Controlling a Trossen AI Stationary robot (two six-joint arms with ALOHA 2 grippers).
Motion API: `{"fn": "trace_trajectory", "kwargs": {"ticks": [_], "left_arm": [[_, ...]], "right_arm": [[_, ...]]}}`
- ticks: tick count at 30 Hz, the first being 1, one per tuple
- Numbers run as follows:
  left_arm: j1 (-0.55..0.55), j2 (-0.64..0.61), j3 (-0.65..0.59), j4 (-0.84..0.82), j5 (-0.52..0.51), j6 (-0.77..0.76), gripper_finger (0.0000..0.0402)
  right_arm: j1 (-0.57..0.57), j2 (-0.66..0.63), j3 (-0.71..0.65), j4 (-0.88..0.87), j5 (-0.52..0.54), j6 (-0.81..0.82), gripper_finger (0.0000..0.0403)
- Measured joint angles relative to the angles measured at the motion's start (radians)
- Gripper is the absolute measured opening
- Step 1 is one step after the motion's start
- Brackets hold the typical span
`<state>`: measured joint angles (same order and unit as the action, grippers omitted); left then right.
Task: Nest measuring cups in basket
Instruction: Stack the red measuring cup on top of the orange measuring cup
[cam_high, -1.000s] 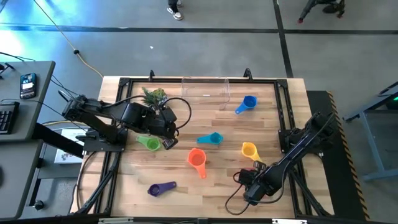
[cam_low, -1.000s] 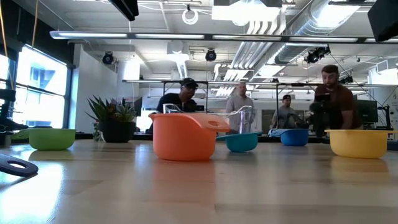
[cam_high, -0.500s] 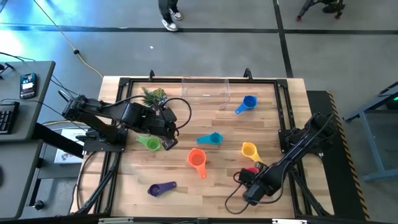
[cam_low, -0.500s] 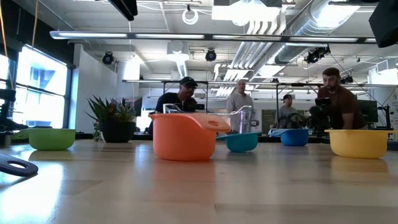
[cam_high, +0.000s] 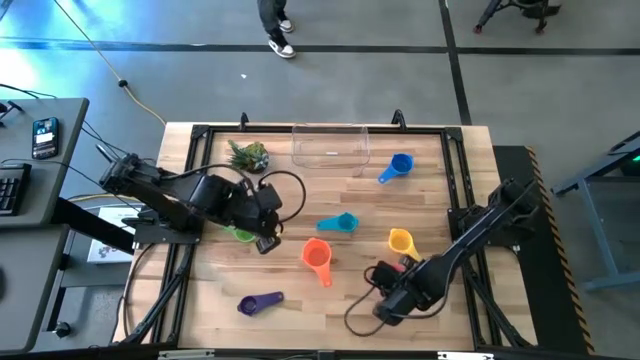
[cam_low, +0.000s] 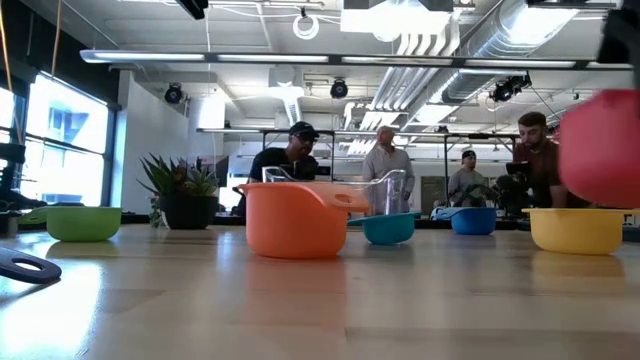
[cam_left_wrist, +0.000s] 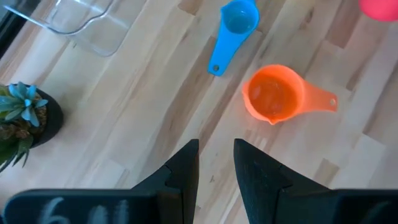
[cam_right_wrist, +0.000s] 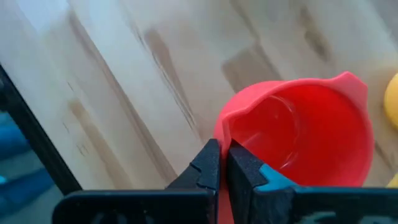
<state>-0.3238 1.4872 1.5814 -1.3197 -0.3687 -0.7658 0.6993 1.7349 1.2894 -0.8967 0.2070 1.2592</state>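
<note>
Six measuring cups lie on their bases on the wood table: blue (cam_high: 398, 166), teal (cam_high: 340, 223), orange (cam_high: 318, 256), yellow (cam_high: 401, 241), purple (cam_high: 260, 302) and green (cam_high: 238, 233). The red cup (cam_right_wrist: 298, 130) hangs above the table at the near right, with my right gripper (cam_right_wrist: 222, 163) shut on it. My left gripper (cam_left_wrist: 216, 165) hovers open beside the green cup, nothing between its fingers. The clear basket (cam_high: 330, 145) stands at the far edge with nothing in it. My right gripper pinches the red cup at its handle side, just beyond the rim (cam_right_wrist: 219, 134), between its two fingers. The fingers themselves cover the handle. They come slanting down from above. The cup is lifted clear of the table (cam_low: 600, 145), its mouth facing up.
A small potted plant (cam_high: 248, 155) stands left of the basket. A black frame (cam_high: 455, 170) runs round the table top. Bare wood lies between the basket and the teal cup. Several people stand in the room beyond the table's far edge.
My right gripper has shut on the red cup and raised it clear of the table, shifting a little toward the left edge. My left gripper has moved toward the near edge, still beside the green cup, and stays open.
</note>
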Motion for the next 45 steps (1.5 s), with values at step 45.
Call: {"fn": "trace_trajectory", "kwargs": {"ticks": [45], "left_arm": [[-0.131,-0.462,-0.577,0.194,0.009,-0.138,0.009]], "right_arm": [[-0.378,0.462,0.744,-0.116,0.035,-0.316,0.0]]}}
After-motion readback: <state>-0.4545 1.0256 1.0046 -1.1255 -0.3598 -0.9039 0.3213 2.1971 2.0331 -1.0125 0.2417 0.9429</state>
